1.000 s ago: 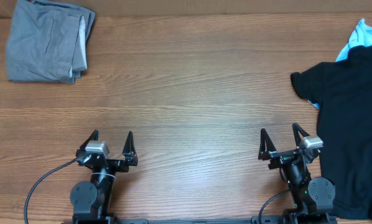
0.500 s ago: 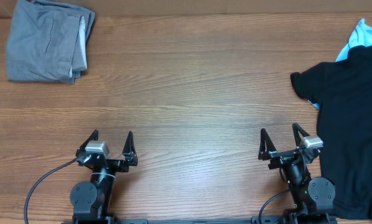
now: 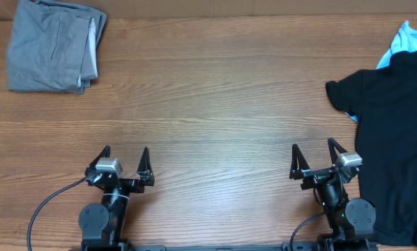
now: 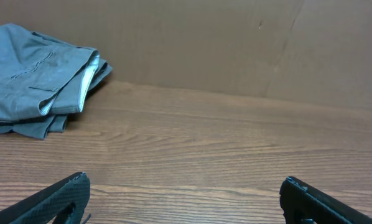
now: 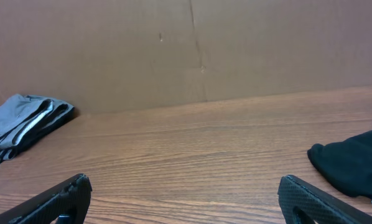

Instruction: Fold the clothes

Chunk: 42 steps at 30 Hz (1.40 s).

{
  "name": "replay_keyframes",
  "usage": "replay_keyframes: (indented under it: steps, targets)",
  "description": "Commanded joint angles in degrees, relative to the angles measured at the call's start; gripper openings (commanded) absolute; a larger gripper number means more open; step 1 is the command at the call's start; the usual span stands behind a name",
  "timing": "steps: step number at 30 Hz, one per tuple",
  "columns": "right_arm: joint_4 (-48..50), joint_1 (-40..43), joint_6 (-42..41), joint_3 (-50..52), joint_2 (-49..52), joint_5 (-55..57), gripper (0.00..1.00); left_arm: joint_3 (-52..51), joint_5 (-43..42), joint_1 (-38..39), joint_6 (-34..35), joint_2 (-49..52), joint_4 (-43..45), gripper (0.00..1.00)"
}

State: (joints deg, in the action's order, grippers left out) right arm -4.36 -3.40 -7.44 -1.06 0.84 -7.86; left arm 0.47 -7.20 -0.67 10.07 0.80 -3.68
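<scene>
both jaws wide open, empty; black t-shirt [image 3: 397, 139] just beside right jaws, grey garment [image 3: 51, 45] well apart.

Far-left corner of table [image 3: 215, 90]: folded garment [image 3: 51, 47]; right edge: T-shirt [image 3: 393, 139] over shirt [image 3: 406, 40].

Plain grey folded garment [image 3: 53, 47] with a pale inner edge far ahead-left of the black left gripper [image 3: 125, 152], plain black T-shirt [image 3: 397, 139] just right of the black right gripper [image 3: 312, 148], light-blue shirt [image 3: 406, 38] beyond it, brown wood-grain table [image 3: 215, 97], plain brown cardboard wall [image 4: 236, 43]
</scene>
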Motion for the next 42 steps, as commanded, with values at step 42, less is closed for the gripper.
replay_keyframes:
  steps: [42]
  targets:
    - [18.8,0.17,-17.75,-1.64,-0.52,-13.33,1.0,-0.2,0.79,0.26,-1.29,-0.42,-0.15,1.0]
